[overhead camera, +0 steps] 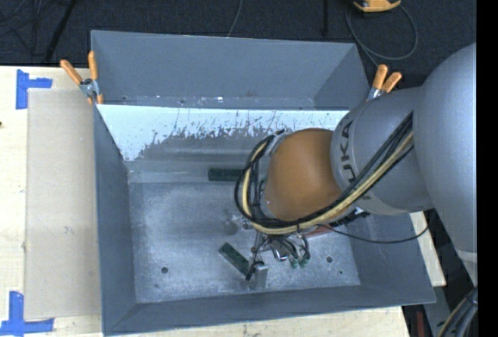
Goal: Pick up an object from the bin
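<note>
My gripper is low over the bin floor, near the front middle, under the arm's orange cover. A small dark green flat piece lies slanted on the floor just to its left, touching or nearly touching the gripper's tip. Whether the gripper has hold of that piece is hidden by its own body. A second dark, narrow bar lies flat near the foot of the back wall, well apart from the gripper.
The arm and its cover reach in from the right and hide the right middle of the floor. The left half of the floor is bare grey metal, with sloping walls on all sides.
</note>
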